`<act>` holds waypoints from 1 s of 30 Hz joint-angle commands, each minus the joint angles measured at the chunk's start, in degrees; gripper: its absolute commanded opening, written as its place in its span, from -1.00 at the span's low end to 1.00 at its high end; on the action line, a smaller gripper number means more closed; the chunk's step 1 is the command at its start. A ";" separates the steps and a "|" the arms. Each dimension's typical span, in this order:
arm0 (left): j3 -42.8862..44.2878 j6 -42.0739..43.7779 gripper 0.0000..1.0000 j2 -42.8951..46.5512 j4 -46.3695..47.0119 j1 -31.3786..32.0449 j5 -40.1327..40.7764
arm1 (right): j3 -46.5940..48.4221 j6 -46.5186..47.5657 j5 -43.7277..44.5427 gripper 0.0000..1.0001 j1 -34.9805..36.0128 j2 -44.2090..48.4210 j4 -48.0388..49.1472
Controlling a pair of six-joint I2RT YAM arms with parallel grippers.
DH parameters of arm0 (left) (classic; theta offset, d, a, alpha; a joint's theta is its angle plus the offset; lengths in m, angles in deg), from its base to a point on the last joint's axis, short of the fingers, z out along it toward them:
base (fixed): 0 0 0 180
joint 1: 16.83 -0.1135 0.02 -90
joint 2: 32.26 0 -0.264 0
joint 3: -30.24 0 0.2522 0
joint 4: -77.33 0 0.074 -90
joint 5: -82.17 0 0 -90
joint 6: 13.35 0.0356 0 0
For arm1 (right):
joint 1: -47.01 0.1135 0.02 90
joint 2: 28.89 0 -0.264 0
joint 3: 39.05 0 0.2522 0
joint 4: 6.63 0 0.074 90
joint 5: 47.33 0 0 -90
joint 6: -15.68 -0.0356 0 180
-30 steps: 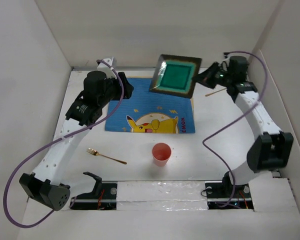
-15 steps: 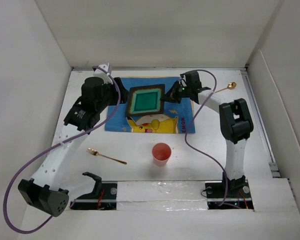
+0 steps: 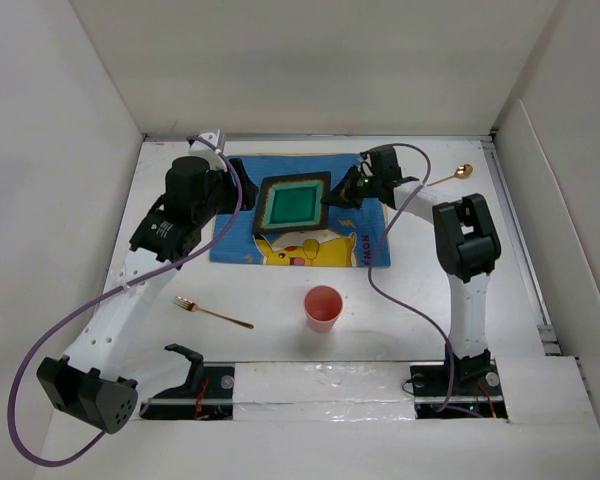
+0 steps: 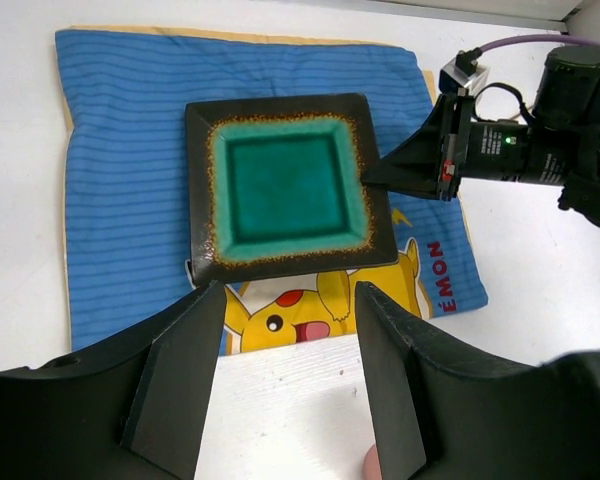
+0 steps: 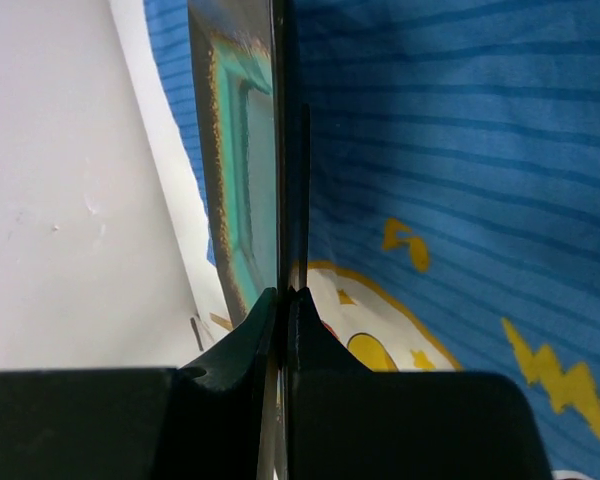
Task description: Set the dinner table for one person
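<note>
Two grippers: right gripper (image 4: 365, 181) clamped on right rim of plate (image 3: 292, 203); left gripper (image 4: 285, 297) fingers apart, empty, by plate's left side.
Plate: square, green, over blue placemat (image 3: 238, 240); contact unclear.
Dinner table: white dinner table (image 3: 420, 290) lay under all, bearing cup (image 3: 323, 306), fork (image 3: 212, 312), spoon (image 3: 450, 177).

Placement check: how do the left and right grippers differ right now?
The left gripper is open and empty; the right gripper is shut on the rim of the plate. The left gripper hangs apart from the plate, touching nothing; the right gripper is in contact at the plate's edge. Both have black fingers and face the plate.
</note>
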 commanded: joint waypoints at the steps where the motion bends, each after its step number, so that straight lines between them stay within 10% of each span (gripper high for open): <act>1: -0.70 -0.37 0.02 0.99 1.82 -0.09 0.38 | 3.99 -0.45 -8.82 -1.00 0.04 1.37 6.90; 8: -1.58 -0.45 0.02 1.26 2.17 -0.09 0.47 | 5.41 3.59 -8.30 -0.99 -1.01 -2.06 -1.18; 15: -2.72 -0.72 0.02 1.70 2.70 -0.09 0.47 | 6.37 9.21 -4.52 -0.16 -1.54 -2.77 -11.02; 30: -3.08 -1.16 0.02 1.17 4.28 -0.09 -0.67 | 7.52 19.66 9.35 0.14 -3.83 5.22 -24.92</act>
